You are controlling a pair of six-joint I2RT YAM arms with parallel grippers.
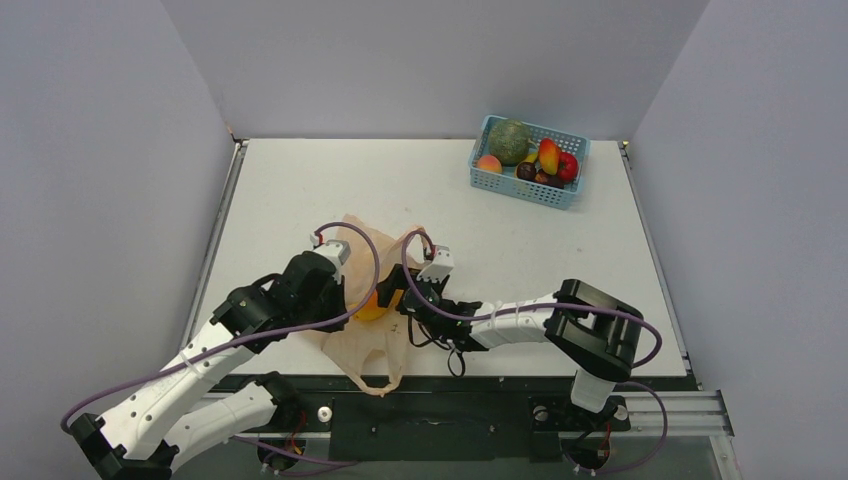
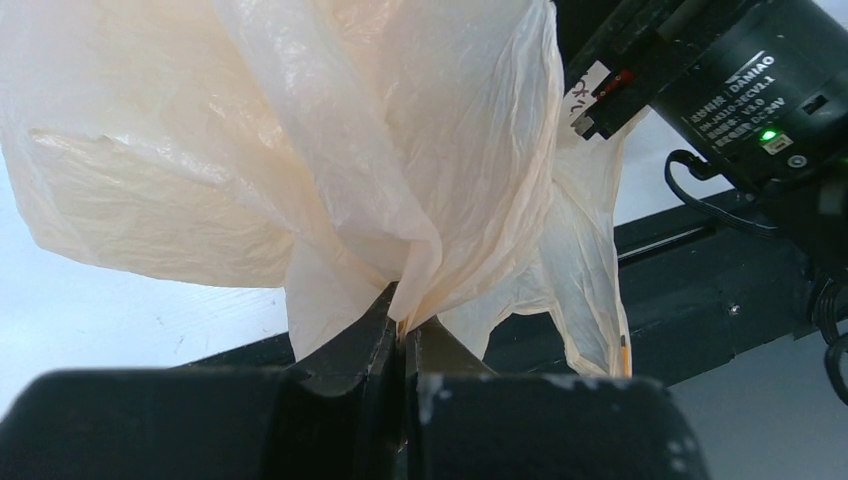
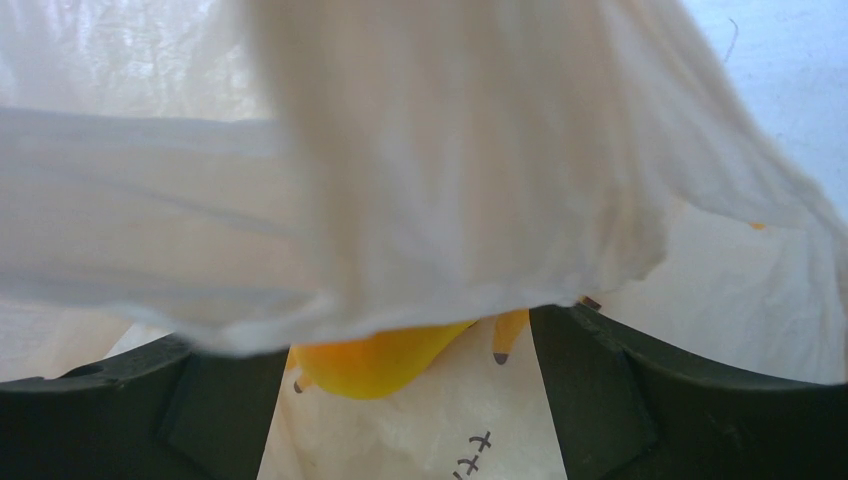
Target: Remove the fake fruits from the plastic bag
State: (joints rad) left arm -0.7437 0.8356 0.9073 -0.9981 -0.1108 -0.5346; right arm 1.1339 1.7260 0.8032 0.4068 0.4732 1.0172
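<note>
Left gripper (image 2: pixel 405 335) clenched on the plastic bag (image 2: pixel 300 150); right gripper (image 3: pixel 410 338) spread wide, banana (image 3: pixel 385 362) between its jaws, seemingly untouched.

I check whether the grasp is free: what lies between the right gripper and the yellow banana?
In the right wrist view, a drooping fold of the plastic bag hangs before the open right gripper, covering the upper part of the banana.

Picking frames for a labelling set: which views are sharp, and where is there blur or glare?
Top external: evenly lit and sharp, bag and basket clear. Left wrist: bag creases crisp but very bright against the dark left hand. Right wrist: bag film near the lens is blurred, hiding most of the banana; the right hand shows as dark shapes.
</note>
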